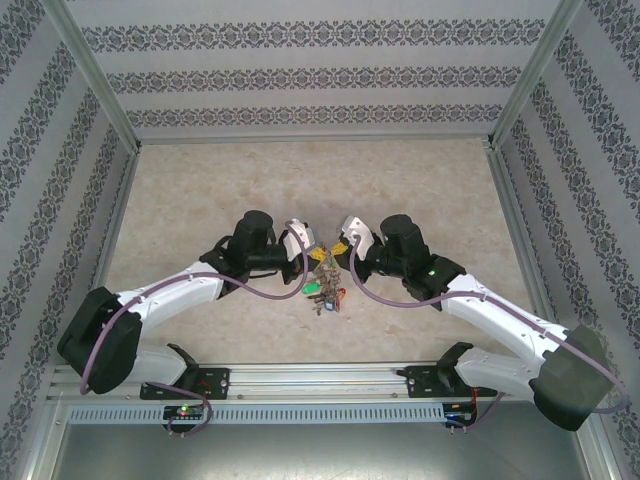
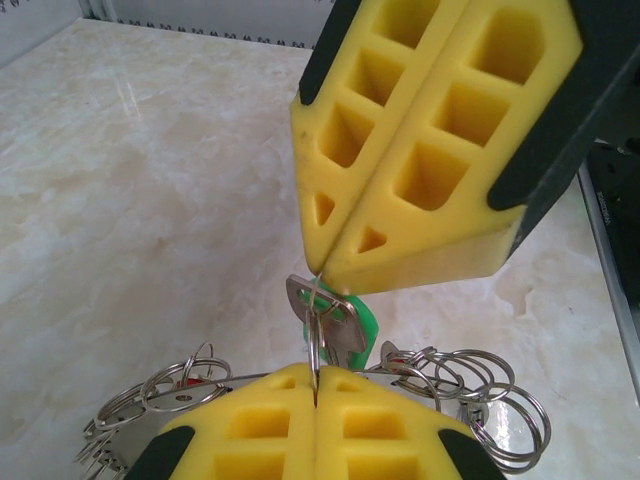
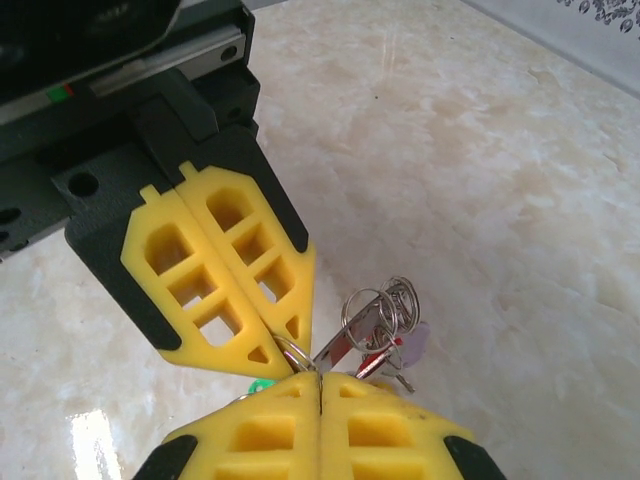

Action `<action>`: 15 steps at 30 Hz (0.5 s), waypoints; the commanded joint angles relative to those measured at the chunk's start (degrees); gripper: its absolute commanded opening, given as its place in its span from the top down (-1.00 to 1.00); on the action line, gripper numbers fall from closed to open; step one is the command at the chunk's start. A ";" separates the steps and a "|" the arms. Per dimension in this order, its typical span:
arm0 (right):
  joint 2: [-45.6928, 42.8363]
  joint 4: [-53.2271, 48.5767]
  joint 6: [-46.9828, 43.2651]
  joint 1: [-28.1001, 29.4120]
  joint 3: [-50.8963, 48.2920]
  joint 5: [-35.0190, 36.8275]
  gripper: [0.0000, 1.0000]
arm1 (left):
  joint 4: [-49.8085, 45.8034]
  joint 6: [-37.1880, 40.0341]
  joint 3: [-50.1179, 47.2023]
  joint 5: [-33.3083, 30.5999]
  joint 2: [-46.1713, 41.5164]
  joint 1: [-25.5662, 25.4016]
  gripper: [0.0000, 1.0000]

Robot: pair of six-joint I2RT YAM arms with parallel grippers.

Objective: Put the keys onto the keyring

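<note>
Both grippers meet tip to tip over the middle of the table. My left gripper (image 2: pixel 315 388) is shut on a thin wire ring that runs up through the head of a silver key with a green tag (image 2: pixel 345 325). My right gripper (image 2: pixel 328 275) comes down from above and is shut on the top of that same ring. The keyring (image 2: pixel 200 388) shows as a flat grey band behind my left fingers, fringed with small rings (image 2: pixel 490 400). From the right wrist, the band (image 3: pixel 342 343) hangs beside my right gripper (image 3: pixel 320 378), with a red tag (image 3: pixel 376 357) in the bunch.
The bunch of keys and coloured tags (image 1: pixel 324 283) hangs or lies just in front of the two grippers. Bare marble tabletop (image 1: pixel 300 180) stretches to the patterned walls. The metal rail (image 1: pixel 320 375) with both arm bases runs along the near edge.
</note>
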 commanded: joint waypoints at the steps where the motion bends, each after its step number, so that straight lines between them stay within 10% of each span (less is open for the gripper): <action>1: -0.77 0.37 0.54 0.48 2.47 0.62 1.00 | 8.53 -3.26 -1.99 -2.11 0.67 -0.68 0.97; 15: -1.20 -0.35 -1.39 1.32 2.91 1.25 1.00 | 6.72 -2.33 -1.43 0.25 2.04 -0.68 0.65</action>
